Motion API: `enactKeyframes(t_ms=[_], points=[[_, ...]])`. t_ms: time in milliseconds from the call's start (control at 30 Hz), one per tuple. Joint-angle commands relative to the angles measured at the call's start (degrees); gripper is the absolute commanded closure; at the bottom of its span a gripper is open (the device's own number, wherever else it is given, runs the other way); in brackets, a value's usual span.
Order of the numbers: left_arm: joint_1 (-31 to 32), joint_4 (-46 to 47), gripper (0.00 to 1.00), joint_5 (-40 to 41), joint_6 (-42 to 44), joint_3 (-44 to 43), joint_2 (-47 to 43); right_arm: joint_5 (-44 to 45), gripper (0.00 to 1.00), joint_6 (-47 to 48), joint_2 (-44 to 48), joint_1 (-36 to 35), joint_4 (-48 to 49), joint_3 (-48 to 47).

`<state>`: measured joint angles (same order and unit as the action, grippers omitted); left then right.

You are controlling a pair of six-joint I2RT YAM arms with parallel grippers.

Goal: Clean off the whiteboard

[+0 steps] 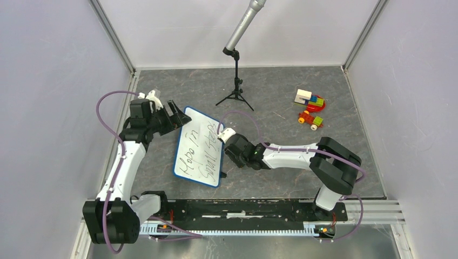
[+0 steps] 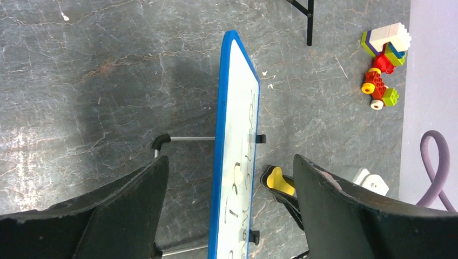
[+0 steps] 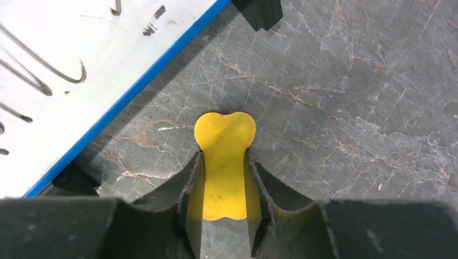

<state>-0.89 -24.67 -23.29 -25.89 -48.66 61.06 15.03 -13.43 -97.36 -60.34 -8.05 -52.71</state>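
Wiping unstarted; right gripper (image 3: 224, 156) clamps yellow eraser (image 3: 224, 129) beside the whiteboard (image 1: 200, 145); left gripper (image 2: 229, 162) gapes astride its edge; next, eraser onto writing (image 1: 204, 154)

My left gripper (image 2: 229, 161) gapes wide; my right gripper (image 3: 224, 156) pinches a yellow tab (image 3: 224, 129); right arm (image 1: 286, 156) folded inward.

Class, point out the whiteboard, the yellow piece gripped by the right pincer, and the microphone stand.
whiteboard (image 1: 199, 147), top external view, middle of its written white face.
yellow piece (image 3: 224, 162), right wrist view, its narrow waist.
microphone stand (image 1: 236, 78), top external view, its upright black pole.
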Motion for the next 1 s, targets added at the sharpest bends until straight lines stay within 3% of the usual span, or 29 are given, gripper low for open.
enactKeyframes(t_ms=[0, 300, 700, 900, 967], points=[[0.18, 1.72, 0.12, -1.40, 2.85, -0.34, 0.68, -0.16, 0.70, 0.88, 1.91, -0.13, 1.79, 0.56], [2.29, 0.23, 0.28, -0.64, 3.41, -1.87, 3.38, 0.11, 0.82, 4.51, 10.72, 0.50, 14.83, -0.35], [2.47, -3.38, 0.41, 3.73, 2.79, -7.59, 8.44, -11.02, 0.83, 2.41, -0.11, 1.70, 27.04, -15.27], [2.41, -2.49, 0.51, 0.12, 1.72, -10.27, 13.41, -16.02, 0.83, -0.21, -2.07, 4.31, 31.90, -14.54], [2.43, -2.71, 0.59, 0.54, 2.19, -11.04, 14.29, -17.60, 0.83, -0.87, -3.02, 5.10, 32.67, -14.45]])
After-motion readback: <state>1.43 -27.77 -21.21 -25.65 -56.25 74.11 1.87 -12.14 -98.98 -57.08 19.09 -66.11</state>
